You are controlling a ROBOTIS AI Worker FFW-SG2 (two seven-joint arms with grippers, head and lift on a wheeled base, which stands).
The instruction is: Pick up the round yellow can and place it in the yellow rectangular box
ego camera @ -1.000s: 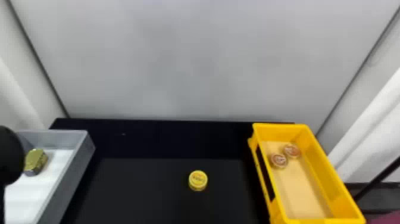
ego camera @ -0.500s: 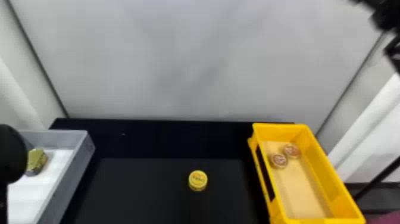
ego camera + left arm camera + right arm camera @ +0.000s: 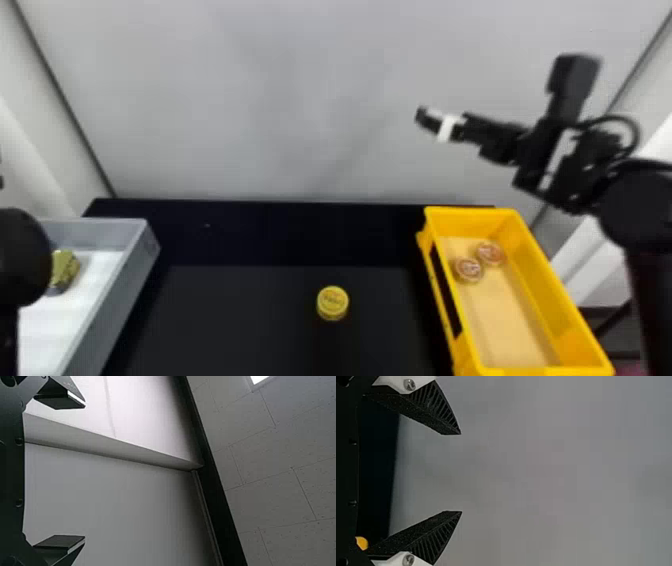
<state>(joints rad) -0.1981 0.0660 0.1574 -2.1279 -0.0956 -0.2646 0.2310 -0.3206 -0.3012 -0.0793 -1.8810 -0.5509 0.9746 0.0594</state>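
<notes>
On black table (image 3: 240,320), round yellow can (image 3: 332,307), top lettering (image 3: 334,300) blurred, right hand (image 3: 425,119) wide, left hand (image 3: 84,471) wide.

A broad, pale grey wall (image 3: 300,100) is standing behind the black tabletop (image 3: 300,232), and dark seams (image 3: 60,89) are slanting down at either side of it. Beyond them, whitish surfaces (image 3: 30,150) are flanking the place on left and right. Overhead, in the left wrist view, speckled ceiling tiles (image 3: 273,455) are spreading past a dark strip (image 3: 216,483), and a bright light (image 3: 259,379) is glowing among them.
</notes>
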